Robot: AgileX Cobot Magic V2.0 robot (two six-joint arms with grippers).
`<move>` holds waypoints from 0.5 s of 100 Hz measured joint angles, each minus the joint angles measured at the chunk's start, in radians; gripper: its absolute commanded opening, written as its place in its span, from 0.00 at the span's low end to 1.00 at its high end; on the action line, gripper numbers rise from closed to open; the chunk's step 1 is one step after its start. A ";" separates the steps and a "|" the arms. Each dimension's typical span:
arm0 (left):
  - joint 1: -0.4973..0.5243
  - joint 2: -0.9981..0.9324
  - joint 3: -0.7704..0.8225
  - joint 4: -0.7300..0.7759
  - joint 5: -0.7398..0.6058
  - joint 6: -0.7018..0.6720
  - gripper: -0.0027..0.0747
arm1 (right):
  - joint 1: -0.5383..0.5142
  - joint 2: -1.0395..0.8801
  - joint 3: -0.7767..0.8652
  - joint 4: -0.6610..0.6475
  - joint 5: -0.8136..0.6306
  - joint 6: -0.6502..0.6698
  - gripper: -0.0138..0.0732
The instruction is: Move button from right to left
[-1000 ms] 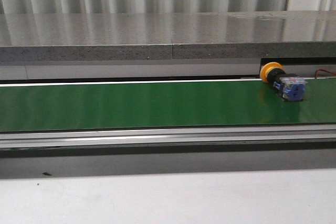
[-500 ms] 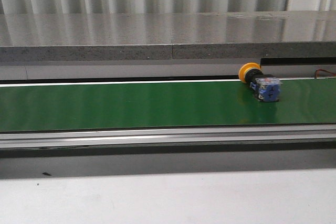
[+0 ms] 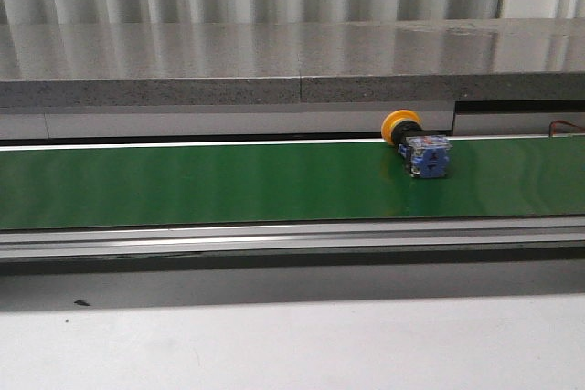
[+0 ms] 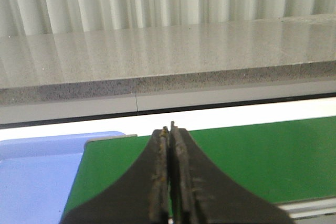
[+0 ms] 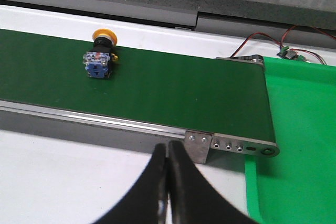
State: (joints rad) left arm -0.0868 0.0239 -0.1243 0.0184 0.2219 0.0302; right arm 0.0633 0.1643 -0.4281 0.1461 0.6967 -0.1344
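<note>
The button [image 3: 418, 142], a yellow-orange mushroom cap on a black collar and blue blocky body, lies on its side on the green conveyor belt [image 3: 201, 182], right of centre, cap toward the back. Right gripper [image 5: 168, 153], jaws pressed together, hangs nearer; left gripper [image 4: 169, 132], likewise closed, sits far left.

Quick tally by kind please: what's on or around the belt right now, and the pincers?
Buttons: 1, lying on the belt
Belts: 1, green
Trays: 2, blue at the left end, green at the right end
Pincers: 2, left and right, both shut and empty
Total: 6
</note>
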 measured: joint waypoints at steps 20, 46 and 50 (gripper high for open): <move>0.000 0.165 -0.149 0.000 0.152 0.000 0.01 | 0.000 0.000 0.000 0.000 0.000 0.000 0.08; 0.000 0.454 -0.333 0.000 0.333 0.000 0.10 | 0.000 0.000 0.000 0.000 0.000 0.000 0.08; 0.000 0.499 -0.358 0.000 0.351 0.002 0.18 | 0.000 0.000 0.000 0.000 0.000 0.000 0.08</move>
State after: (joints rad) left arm -0.0868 0.5227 -0.4822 0.0184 0.5733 0.0321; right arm 0.0633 0.1643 -0.4281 0.1461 0.6967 -0.1344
